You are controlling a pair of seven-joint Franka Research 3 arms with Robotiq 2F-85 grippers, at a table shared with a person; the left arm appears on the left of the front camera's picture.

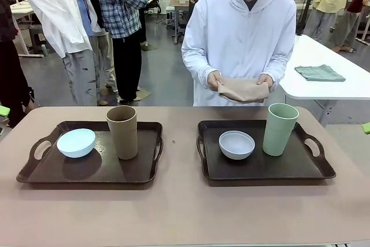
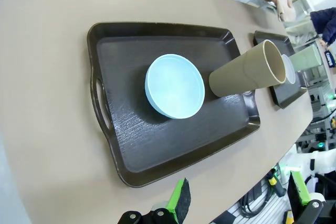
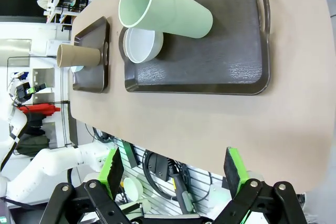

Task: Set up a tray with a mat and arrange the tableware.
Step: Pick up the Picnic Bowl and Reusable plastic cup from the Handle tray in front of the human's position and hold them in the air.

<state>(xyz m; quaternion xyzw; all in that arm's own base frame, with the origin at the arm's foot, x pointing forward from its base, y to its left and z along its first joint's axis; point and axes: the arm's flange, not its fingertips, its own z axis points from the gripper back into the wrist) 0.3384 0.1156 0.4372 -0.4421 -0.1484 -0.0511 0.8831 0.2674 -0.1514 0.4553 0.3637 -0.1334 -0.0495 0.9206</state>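
Two dark brown trays sit on the tan table. The left tray (image 1: 34, 172) (image 2: 131, 150) carries a pale blue bowl (image 1: 76, 142) (image 2: 175, 86) and a tan-brown tumbler (image 1: 122, 132) (image 2: 249, 70). On the right tray (image 1: 289, 169) (image 3: 220, 61) stand a greyish white bowl (image 1: 236, 144) (image 3: 142, 45) and a light green tumbler (image 1: 280, 129) (image 3: 165, 6). Across the table, a person holds a folded tan mat (image 1: 243, 90) in both hands. My left gripper (image 2: 239, 195) hangs open above the table's near edge, short of the left tray. My right gripper (image 3: 173, 171) is open too, off the table's edge.
A white side table (image 1: 347, 85) at the back right holds a folded grey-green cloth (image 1: 319, 72). Other people stand behind at the far left. Bare tabletop (image 1: 179, 201) runs between the trays and along the near edge.
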